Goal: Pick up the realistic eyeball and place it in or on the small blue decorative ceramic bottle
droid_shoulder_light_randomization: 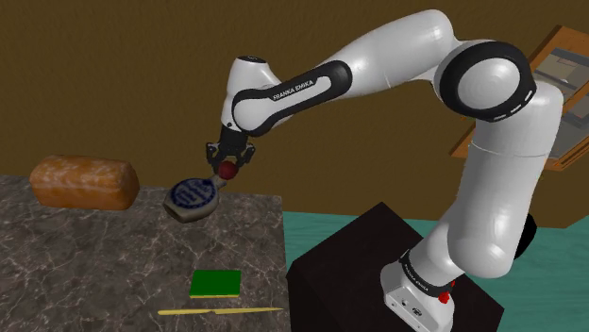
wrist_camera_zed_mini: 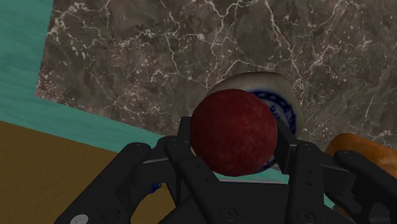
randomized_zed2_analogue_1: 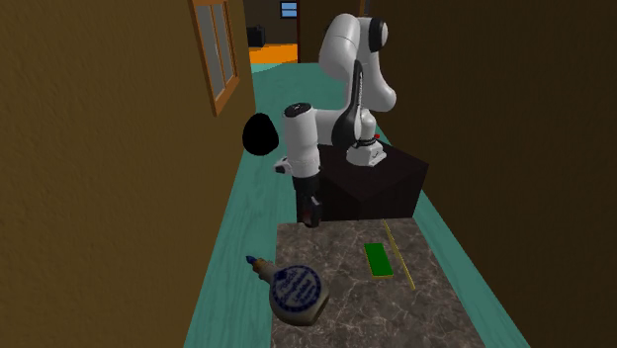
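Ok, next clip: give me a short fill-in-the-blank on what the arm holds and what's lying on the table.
The gripper is shut on a dark ___ ball.
The bottle on the table is patterned white and ___.
The flat pad beside the yellow stick is ___.
Missing words: red; blue; green.

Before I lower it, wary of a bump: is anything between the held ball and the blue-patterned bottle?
Nothing visible does. The hand clasps the dark red ball near the bottle, which lies on its side on the marble table. The loaf and the green block lie well aside.
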Robot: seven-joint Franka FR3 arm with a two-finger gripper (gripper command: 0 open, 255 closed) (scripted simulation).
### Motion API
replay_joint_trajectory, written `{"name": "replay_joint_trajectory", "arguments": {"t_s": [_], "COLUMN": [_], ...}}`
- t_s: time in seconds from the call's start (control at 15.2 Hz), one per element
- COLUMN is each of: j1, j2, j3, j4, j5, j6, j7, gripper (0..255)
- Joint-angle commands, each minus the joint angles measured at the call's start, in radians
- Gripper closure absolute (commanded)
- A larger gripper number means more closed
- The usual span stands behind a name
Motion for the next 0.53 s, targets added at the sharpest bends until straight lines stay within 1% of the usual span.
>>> {"name": "replay_joint_trajectory", "arguments": {"t_s": [0.0,0.26,0.33,0.4,0.46], "j1": [0.013,0.047,0.057,0.07,0.071], "j2": [0.071,0.231,0.275,0.337,0.344], "j3": [-0.009,-0.027,-0.031,-0.036,-0.037], "j4": [0.111,0.374,0.45,0.558,0.555], "j5": [-0.019,-0.052,-0.059,-0.067,-0.068], "j6": [-0.04,-0.145,-0.176,-0.221,-0.212], "j7": [0.011,0.031,0.034,0.039,0.038], "gripper": [255,255,255,255,255]}}
